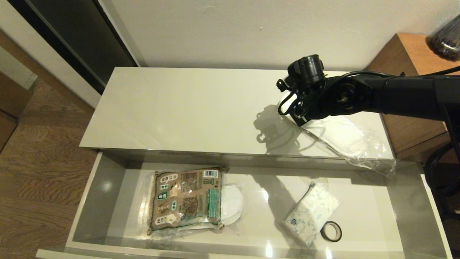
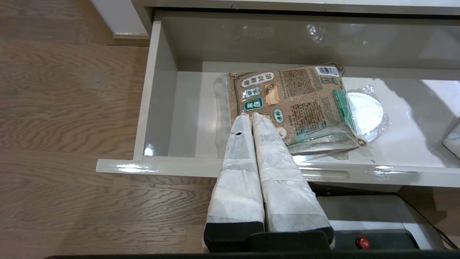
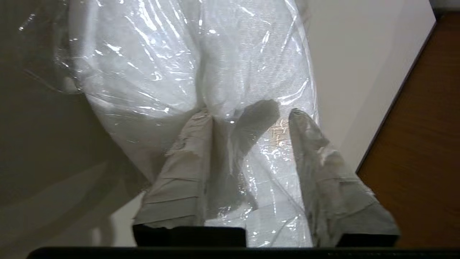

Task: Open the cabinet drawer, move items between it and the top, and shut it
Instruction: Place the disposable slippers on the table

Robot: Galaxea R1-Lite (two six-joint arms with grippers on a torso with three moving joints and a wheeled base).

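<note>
The cabinet drawer [image 1: 84,201] stands pulled open below the top [image 1: 179,108]. A white slipper in clear plastic [image 1: 341,135] lies on the top's right end, its wrap hanging over the front edge. My right gripper [image 1: 293,108] is at the slipper's far-left end; in the right wrist view the gripper [image 3: 251,113] is open, its fingers astride the slipper [image 3: 187,72] and its crinkled wrap. The tissue pack [image 1: 312,212] lies in the drawer's right half. My left gripper [image 2: 251,116] is shut and empty, parked above the drawer's front edge [image 2: 161,167].
A brown-and-green printed packet [image 1: 187,198] lies in the drawer's left half on top of another wrapped white slipper [image 1: 231,201]. A black tape ring [image 1: 331,231] sits beside the tissue pack. A brown wooden side cabinet [image 1: 409,57] with a dark jar [image 1: 447,39] stands to the right.
</note>
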